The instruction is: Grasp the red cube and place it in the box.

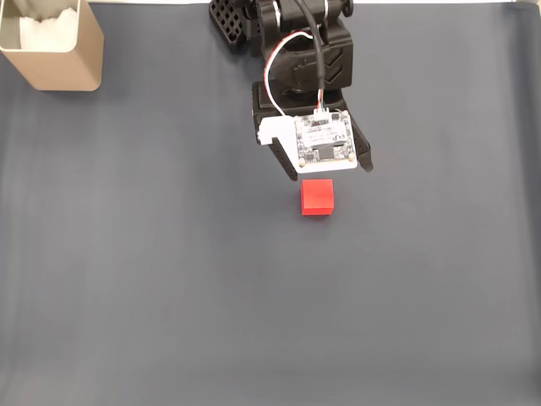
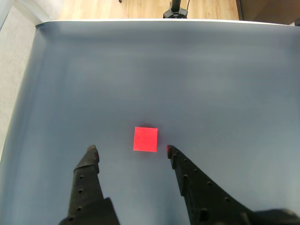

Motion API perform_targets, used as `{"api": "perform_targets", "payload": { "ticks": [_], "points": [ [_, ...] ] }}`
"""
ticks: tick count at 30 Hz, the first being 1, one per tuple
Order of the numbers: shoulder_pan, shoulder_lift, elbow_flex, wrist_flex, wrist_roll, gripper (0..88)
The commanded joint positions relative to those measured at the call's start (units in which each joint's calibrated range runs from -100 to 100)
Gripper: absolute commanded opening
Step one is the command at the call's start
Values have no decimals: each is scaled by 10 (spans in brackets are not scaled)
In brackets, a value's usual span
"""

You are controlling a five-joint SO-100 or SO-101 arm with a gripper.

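Note:
The red cube (image 1: 319, 196) rests on the dark grey mat near the middle of the fixed view. My gripper (image 1: 330, 172) hovers just above it in that view, partly covered by the white camera board on the wrist. In the wrist view the red cube (image 2: 146, 139) lies just beyond my fingertips, closer to the right finger (image 2: 187, 178) than to the left one. The gripper (image 2: 131, 150) is open with nothing between its fingers. The beige box (image 1: 72, 72) stands in the top left corner of the fixed view, far from the cube, with something white inside.
The dark grey mat (image 1: 169, 296) covers the whole table. The arm's black base (image 1: 279, 34) sits at the top centre. In the wrist view the mat's far edge meets a wooden floor, where a black stand (image 2: 176, 9) rises.

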Motion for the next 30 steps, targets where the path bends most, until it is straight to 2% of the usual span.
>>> {"api": "perform_targets", "payload": {
  "ticks": [1, 30],
  "points": [
    [5, 10, -5, -17, -2, 339],
    [7, 67, 48, -92, -17, 341]
  ]
}}
